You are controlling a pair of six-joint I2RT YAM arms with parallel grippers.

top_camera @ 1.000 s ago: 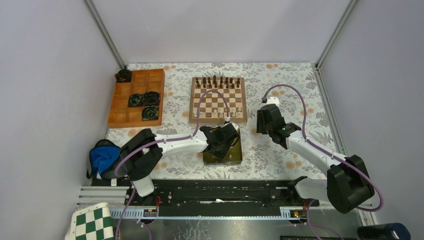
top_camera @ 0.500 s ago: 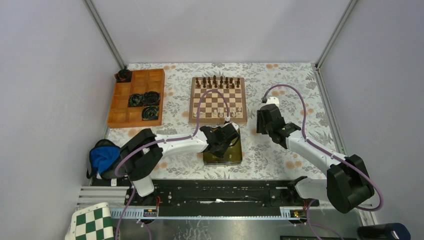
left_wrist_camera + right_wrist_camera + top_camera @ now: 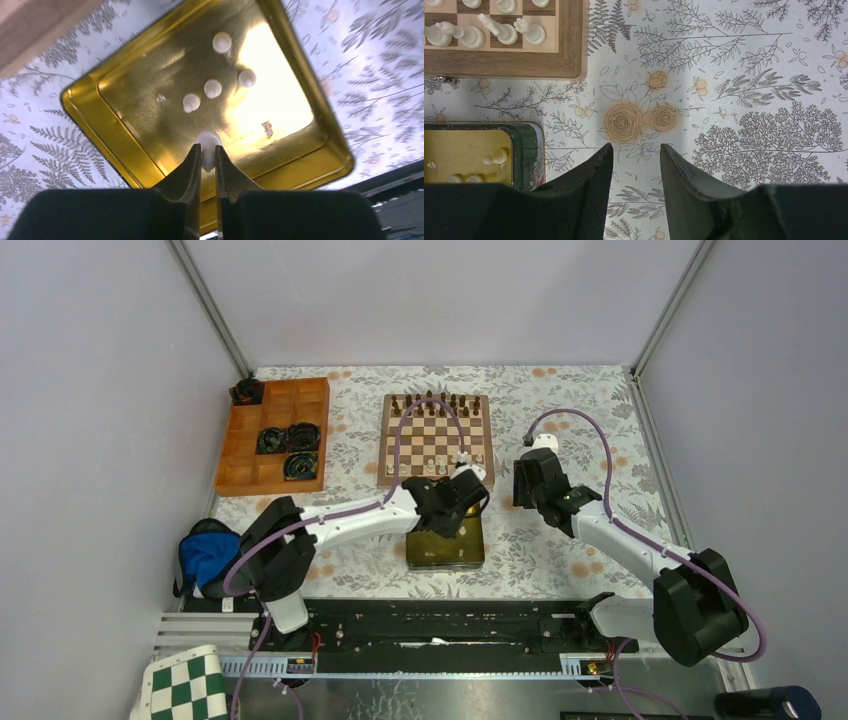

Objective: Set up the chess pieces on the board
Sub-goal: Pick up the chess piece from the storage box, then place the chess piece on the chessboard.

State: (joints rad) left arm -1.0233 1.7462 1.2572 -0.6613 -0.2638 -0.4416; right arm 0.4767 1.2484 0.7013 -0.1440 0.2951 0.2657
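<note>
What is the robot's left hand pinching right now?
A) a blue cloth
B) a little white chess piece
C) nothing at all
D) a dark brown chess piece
B: the left wrist view shows the left gripper closed on a white chess piece, held over the gold tin.

Losing base of white piece (image 3: 207,139) inside left gripper (image 3: 207,150). Cropping board (image 3: 499,64) at top edge, tin (image 3: 526,150) at left edge in right wrist view. Not resolving piece types overhead.
</note>
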